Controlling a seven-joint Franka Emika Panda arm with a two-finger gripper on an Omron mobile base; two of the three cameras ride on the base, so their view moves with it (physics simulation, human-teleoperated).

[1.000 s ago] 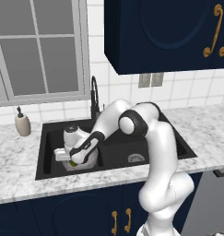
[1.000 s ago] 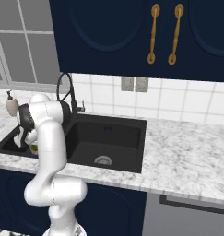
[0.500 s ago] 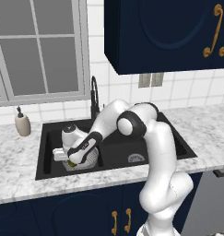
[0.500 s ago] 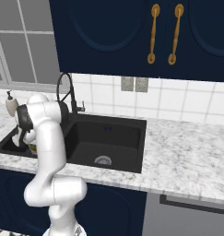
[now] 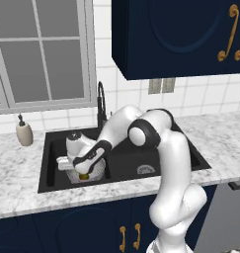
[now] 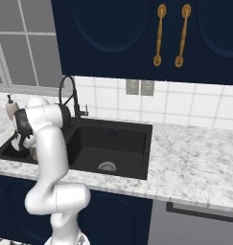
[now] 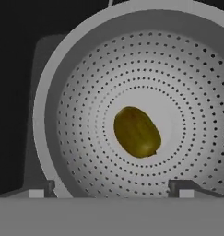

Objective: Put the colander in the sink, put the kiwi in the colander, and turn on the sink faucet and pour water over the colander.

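Colander (image 7: 85, 115) sits in sink (image 5: 47, 163) left basin, kiwi (image 7: 137, 132) at frame centre inside it (released); gripper (image 7: 111, 186) jaws apart. Faucet (image 5: 101, 101) untouched, no water.

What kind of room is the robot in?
A kitchen, it seems: a black sink with a tall faucet set in a marble counter, dark blue cabinets above, and a kiwi in a colander.
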